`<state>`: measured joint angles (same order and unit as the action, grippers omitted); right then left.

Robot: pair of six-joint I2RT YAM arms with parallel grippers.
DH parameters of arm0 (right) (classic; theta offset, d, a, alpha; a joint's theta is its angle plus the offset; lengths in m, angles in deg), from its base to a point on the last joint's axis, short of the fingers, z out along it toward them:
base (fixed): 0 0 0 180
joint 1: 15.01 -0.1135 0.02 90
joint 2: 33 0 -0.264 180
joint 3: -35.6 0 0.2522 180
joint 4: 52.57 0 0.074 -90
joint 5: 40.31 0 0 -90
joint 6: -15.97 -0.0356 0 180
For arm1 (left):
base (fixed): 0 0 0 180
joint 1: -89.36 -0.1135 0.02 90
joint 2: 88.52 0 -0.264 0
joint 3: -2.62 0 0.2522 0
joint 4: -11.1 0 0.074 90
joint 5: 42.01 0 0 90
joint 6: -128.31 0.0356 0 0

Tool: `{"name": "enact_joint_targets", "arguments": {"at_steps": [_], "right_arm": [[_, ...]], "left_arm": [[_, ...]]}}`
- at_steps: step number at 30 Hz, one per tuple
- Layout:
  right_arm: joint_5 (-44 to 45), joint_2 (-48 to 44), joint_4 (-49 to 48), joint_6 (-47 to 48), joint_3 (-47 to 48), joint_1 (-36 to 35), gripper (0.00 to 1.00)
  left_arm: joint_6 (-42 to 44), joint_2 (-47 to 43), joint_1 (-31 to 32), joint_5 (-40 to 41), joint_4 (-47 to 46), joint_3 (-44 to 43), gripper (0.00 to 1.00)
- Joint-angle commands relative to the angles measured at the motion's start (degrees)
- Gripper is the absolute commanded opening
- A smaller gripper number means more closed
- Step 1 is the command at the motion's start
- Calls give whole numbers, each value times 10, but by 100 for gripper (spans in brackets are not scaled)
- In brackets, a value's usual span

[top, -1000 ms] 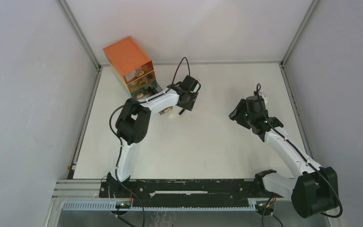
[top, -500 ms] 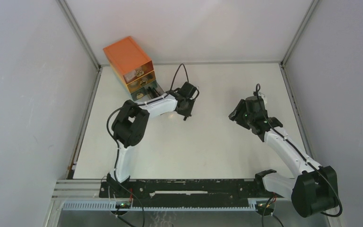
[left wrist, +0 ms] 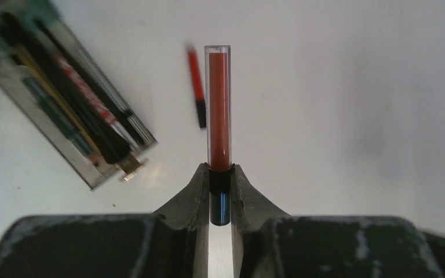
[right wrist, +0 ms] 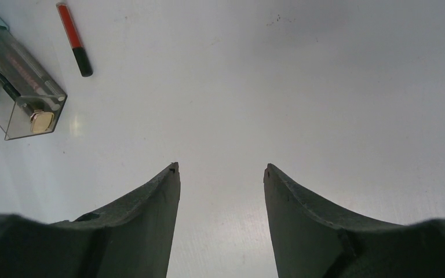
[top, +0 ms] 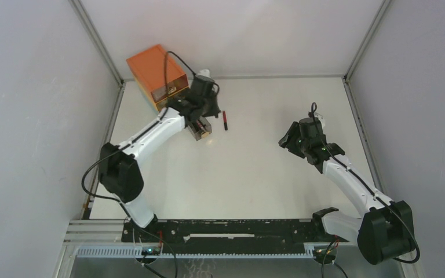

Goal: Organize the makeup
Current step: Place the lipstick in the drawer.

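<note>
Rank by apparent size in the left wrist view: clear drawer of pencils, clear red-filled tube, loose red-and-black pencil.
Clear drawer of pencils
then clear red-filled tube, though it sits nearest the camera in the left tool, so unsure
then red-and-black pencil

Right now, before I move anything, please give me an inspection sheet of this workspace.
Surface: white table, few faint specks.
Job's things: clear tube with red filling, held; red-black pencil loose on table; more pencils in the clear drawer.
Clutter: nothing seen.
Grippers: left tool shut on tube's dark end; right tool open, empty.
Cables: black cable loops above left arm.
Surroundings: orange drawer box at far left; grey walls.
</note>
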<state>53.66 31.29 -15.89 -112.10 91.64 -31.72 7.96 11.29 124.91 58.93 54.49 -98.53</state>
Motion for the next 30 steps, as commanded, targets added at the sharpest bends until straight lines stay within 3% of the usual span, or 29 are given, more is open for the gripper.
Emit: {"name": "enact_joint_targets", "arguments": {"at_steps": [1, 6, 14, 17, 20, 23, 27, 30], "right_arm": [[3, -17, -14, -5, 1, -3, 63], [9, -28, -2, -4, 0, -3, 63], [4, -25, -5, -7, 1, -2, 62], [6, -26, -6, -6, 1, -3, 63], [7, -25, -3, -8, 1, -2, 63], [8, -22, -2, -10, 0, -2, 63], [8, -20, -9, -6, 1, -4, 63], [10, -25, -11, -1, 1, -1, 63]], "left_arm": [[-78, -11, -71, 22, -21, 19, 0], [-110, -3, -129, 31, -40, 39, 0], [-149, 35, -152, 88, -70, 43, 4], [-158, 44, -155, 97, -67, 40, 13], [-159, 42, -155, 89, -71, 47, 45], [-136, 31, -153, 61, -112, 72, 53], [-97, -3, -133, 39, -207, 133, 55], [-37, 0, -102, 33, -225, 121, 55]]}}
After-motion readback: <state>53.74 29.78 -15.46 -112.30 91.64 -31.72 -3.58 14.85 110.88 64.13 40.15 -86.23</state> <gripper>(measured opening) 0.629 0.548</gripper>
